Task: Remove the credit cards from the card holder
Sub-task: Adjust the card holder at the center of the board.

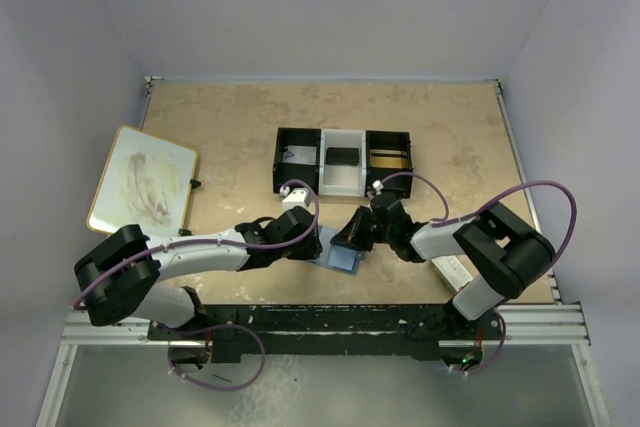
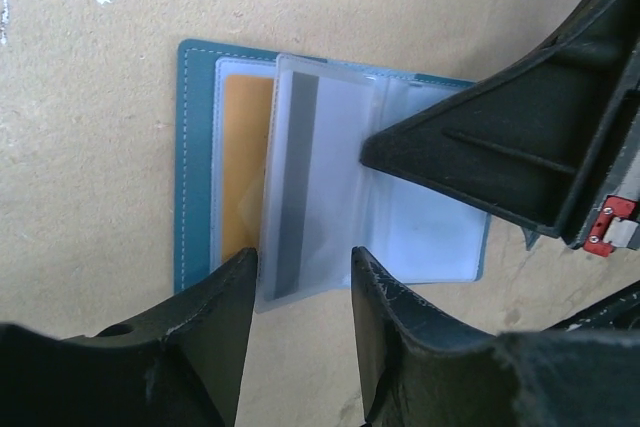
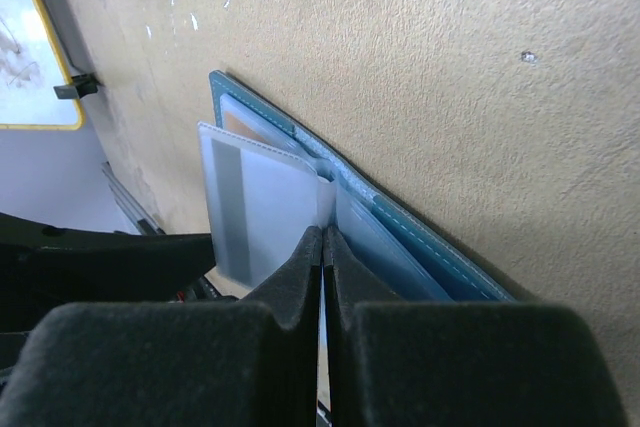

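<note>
- The card holder (image 2: 195, 167), a small blue wallet, lies spread open and flat on the beige counter (image 1: 240, 117), near its front edge and between the two arms.
- The gold-yellow card (image 2: 245, 167) sits in the wallet's outer left pocket, as the left wrist view shows it, behind a clear window.
- A clear sleeve (image 2: 345, 77) stands raised from the middle of the wallet. Inside it is the pale grey-white card (image 2: 330, 207), which has a dark stripe down one side.
- Both credit cards are inside the holder, and no card lies loose on the counter.
- The left claw (image 2: 303, 287) is open. Its two black fingers stand apart at the near edge of the clear sleeve, one at each side of that edge. I cannot tell whether they touch it.
- The right claw (image 3: 323, 237) is closed, finger against finger. Its tips press down on the inner pockets near the wallet's fold, just beside the sleeve. Whether a leaf of plastic is pinched between the tips cannot be told.
- In the top view the two claws meet over the wallet from opposite sides, close together.
- A black-and-white compartment tray (image 1: 278, 162) stands farther back on the counter, well apart from the wallet.
- A white board with a yellow rim (image 1: 140, 179) lies at the far left of the counter.
</note>
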Tool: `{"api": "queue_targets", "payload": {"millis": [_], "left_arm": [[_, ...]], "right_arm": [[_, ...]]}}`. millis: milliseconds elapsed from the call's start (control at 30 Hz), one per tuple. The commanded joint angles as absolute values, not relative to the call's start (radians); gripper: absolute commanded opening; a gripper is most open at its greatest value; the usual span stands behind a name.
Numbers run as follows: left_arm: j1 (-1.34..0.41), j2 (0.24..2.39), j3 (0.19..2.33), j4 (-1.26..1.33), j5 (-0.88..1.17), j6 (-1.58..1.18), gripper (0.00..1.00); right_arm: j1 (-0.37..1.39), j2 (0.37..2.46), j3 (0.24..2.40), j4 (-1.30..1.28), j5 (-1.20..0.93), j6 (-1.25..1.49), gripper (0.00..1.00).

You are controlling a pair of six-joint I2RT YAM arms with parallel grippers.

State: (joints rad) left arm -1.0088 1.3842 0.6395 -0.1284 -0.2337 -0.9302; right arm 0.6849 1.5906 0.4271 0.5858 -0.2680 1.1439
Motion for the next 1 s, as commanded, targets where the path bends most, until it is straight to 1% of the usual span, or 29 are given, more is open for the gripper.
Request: {"api": "queue_targets", "payload": {"millis": [0, 233, 300, 400, 433, 500, 633, 667, 767, 967], "left_arm": [[-1.005, 1.383, 0.635, -0.041, -0.201, -0.957, 0.39], [-1.005, 1.356, 0.629, 0.002, -0.198, -0.981, 0.3], [-1.005, 1.358, 0.631, 0.014, -0.188, -0.981, 0.29], [-1.005, 1.377, 0.646, 0.008, -0.18, -0.974, 0.27], [-1.005, 1.382, 0.651, 0.005, -0.177, -0.973, 0.25], [-1.005, 1.387, 0.652, 0.007, -0.176, -0.97, 0.24], [-1.005, 1.388, 0.654, 0.013, -0.171, -0.97, 0.23], [-1.005, 1.39, 0.654, 0.015, -0.165, -0.967, 0.23], [-1.004, 1.402, 0.664, 0.024, -0.14, -0.958, 0.24], [-1.007, 1.433, 0.681, 0.055, -0.086, -0.944, 0.27]], "right_arm": [[0.687, 1.641, 0.392, 0.466, -0.207, 1.111, 0.0], [0.687, 1.633, 0.393, 0.482, -0.226, 1.109, 0.0], [0.687, 1.615, 0.394, 0.486, -0.236, 1.105, 0.0], [0.687, 1.571, 0.408, 0.477, -0.251, 1.086, 0.05], [0.687, 1.552, 0.413, 0.463, -0.251, 1.076, 0.07], [0.687, 1.513, 0.439, 0.406, -0.246, 1.06, 0.11], [0.687, 1.406, 0.485, 0.293, -0.199, 1.029, 0.28], [0.687, 1.386, 0.493, 0.275, -0.192, 1.022, 0.31], [0.686, 1.327, 0.532, 0.161, -0.156, 0.993, 0.32], [0.685, 1.198, 0.563, -0.077, 0.024, 1.013, 0.32]]}}
